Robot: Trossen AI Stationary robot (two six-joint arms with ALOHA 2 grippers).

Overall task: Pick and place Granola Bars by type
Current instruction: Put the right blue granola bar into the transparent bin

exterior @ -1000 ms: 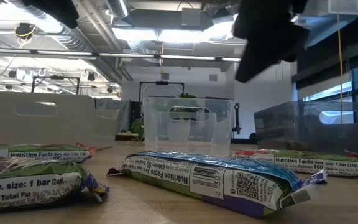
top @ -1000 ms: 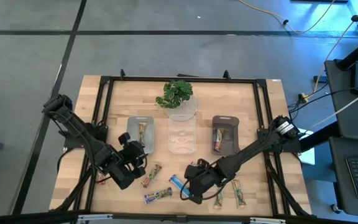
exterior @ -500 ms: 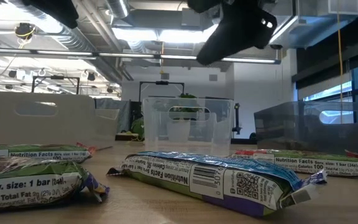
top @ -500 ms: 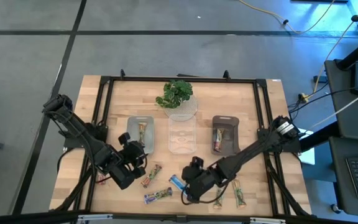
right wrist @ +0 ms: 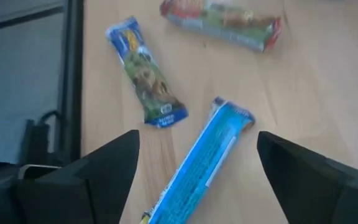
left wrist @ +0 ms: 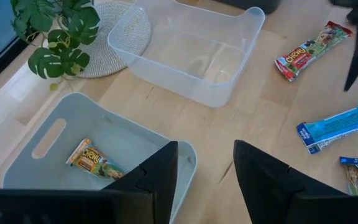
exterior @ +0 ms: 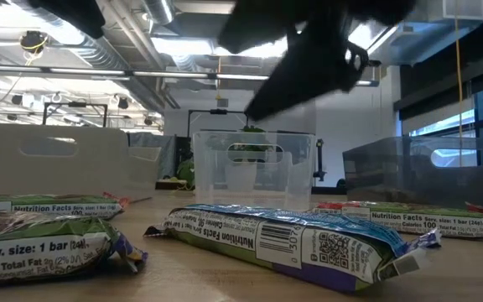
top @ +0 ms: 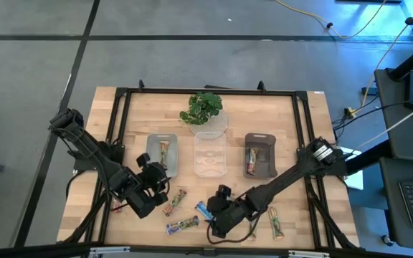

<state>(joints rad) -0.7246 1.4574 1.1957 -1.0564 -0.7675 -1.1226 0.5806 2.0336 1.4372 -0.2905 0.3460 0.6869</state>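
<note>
Right gripper [top: 218, 218]: low over the front of the table [top: 303, 150], just beside the light-blue bar; its two fingers [right wrist: 104, 171] stand spread wide with nothing between them; in the right wrist view the blue wrapper lies on the wood in the gap between them, not clasped
Left gripper [top: 155, 188]: near the front left part of the table, by the near edge of the pale grey bin; fingers [left wrist: 160, 177] part-way apart (a plain gap shows between them in the left wrist view); nothing held
Light-blue bar [right wrist: 197, 165]: flat on the wood, lying aslant, directly under the right gripper
Blue-and-green bar [right wrist: 145, 71]: flat on the table near the front edge, close beside the light-blue bar but apart from it
Red-and-green bar [right wrist: 222, 23]: flat on the table, between the two grippers
Loose bars at front right [top: 274, 223]: two lie side by side on the wood, beyond the right arm
Pale grey bin [left wrist: 67, 140]: left of the three; one green-brown bar [left wrist: 95, 160] lies inside
Clear bin [left wrist: 188, 46]: middle of the three; no bar seen in it
Dark bin [top: 260, 154]: right of the three; it holds bars with red-green wrappers; count unclear
Plant [top: 203, 107]: leafy, on a round woven mat [left wrist: 120, 40] behind the clear bin
</note>
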